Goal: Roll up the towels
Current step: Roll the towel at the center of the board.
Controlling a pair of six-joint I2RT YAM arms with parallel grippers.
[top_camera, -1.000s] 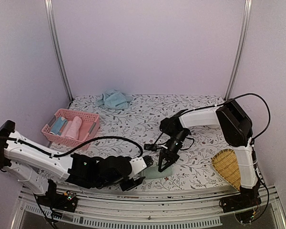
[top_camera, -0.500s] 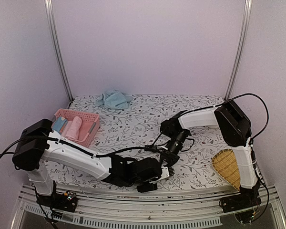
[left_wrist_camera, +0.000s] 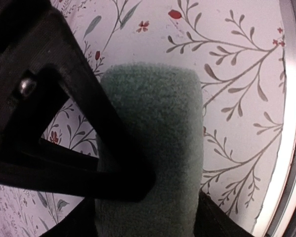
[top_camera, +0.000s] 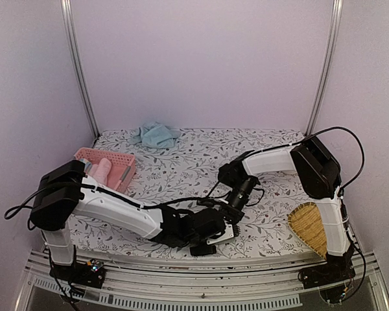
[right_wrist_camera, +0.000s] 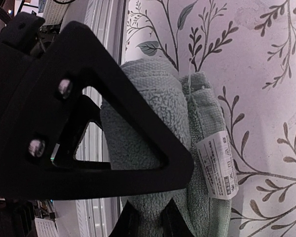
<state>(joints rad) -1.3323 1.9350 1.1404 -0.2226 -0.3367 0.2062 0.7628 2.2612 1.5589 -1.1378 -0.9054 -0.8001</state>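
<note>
Right, the pale sage-green terry-cloth towel (left_wrist_camera: 153, 148) lies rolled by the near edge of the floral-print table (top_camera: 181, 168), my left gripper (top_camera: 222, 230) wide astride it (cradling, I judge) while my right gripper (top_camera: 232, 214), narrowed, pins the roll against unwinding.

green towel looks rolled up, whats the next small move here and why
Probably close the left end effector on the green towel. Its jaws stand open on either side of the roll, while the right end effector is pinched shut on the same roll. A second grip should help stop it unrolling when it is lifted.
</note>
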